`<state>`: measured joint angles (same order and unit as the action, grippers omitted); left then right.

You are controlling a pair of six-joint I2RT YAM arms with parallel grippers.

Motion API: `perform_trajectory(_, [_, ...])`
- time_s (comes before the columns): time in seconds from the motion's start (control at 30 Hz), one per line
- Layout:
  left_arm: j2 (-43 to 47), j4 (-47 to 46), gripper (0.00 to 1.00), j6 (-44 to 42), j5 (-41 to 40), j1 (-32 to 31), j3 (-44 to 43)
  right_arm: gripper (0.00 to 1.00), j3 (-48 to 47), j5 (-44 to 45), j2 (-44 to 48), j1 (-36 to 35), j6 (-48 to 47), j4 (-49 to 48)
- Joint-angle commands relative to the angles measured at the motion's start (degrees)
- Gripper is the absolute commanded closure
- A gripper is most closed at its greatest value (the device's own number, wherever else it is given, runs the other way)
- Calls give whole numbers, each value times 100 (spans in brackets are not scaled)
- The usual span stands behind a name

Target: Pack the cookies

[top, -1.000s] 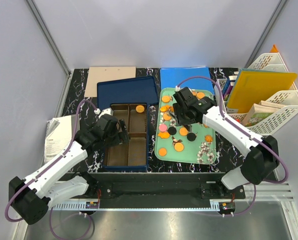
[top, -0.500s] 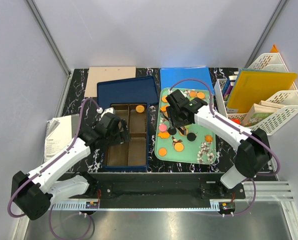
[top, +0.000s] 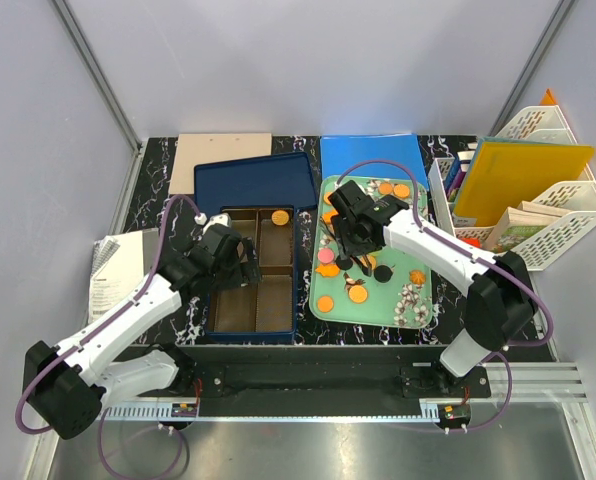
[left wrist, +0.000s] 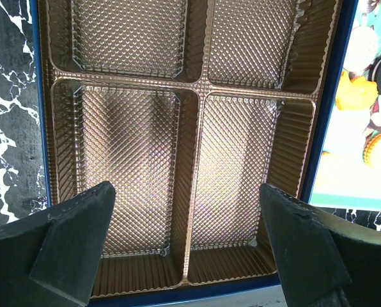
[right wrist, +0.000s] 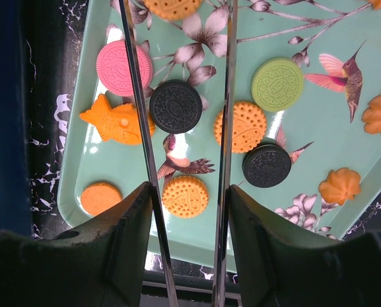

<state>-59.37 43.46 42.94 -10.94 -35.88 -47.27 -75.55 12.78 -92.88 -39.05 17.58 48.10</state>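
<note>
Cookies, mostly orange with pink, green and black ones, lie on the mint-green tray [top: 396,292]. In the right wrist view I see a pink one [right wrist: 124,66], a black one [right wrist: 176,106], a green one [right wrist: 277,84] and an orange one [right wrist: 185,196]. My right gripper [top: 350,240] [right wrist: 189,192] is part open, holding metal tongs [right wrist: 134,96] whose two arms hang open above the tray's near-left part. My left gripper [top: 240,262] [left wrist: 187,198] is open and empty over the brown divided insert [left wrist: 200,128] of the blue box [top: 210,310]. One orange cookie [top: 280,217] lies in the insert's far right compartment.
The blue box lid [top: 253,180] lies behind the box, with a tan board [top: 218,155] and a blue folder [top: 368,155] at the back. White file racks [top: 538,200] with papers stand at the right. A booklet [top: 113,270] lies at the left.
My right gripper with the tongs has moved left and nearer over the tray. My left gripper has shifted slightly over the insert.
</note>
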Motion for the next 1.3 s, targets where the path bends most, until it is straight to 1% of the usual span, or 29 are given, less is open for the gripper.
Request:
perform_trajectory(0.0, [14, -136, 1, -84, -137, -24, -248, 43, -92, 23, 314, -103, 70, 130])
perform_trajectory(0.27, [75, -136, 1, -84, -110, -24, -213, 43, -48, 137, 358, -235, 166, 279])
perform_trajectory(0.4, [137, -128, 1, -93, -110, -24, -178, 46, -4, 225, 315, -261, 158, 314])
perform_trajectory(0.43, [154, -128, 1, -93, -110, -16, -178, 48, -12, 243, 271, -261, 158, 341])
perform_trajectory(0.77, [312, -5, 1, -101, -242, -24, -230, 54, -144, 673, 156, -252, 17, 551])
perform_trajectory(1.1, [444, 83, 1, -101, -391, -16, -283, 61, -399, 1042, 332, -261, -53, 771])
perform_trajectory(1.27, [514, 162, 1, -84, -505, -7, -344, 62, -706, 1113, 472, -261, -62, 956])
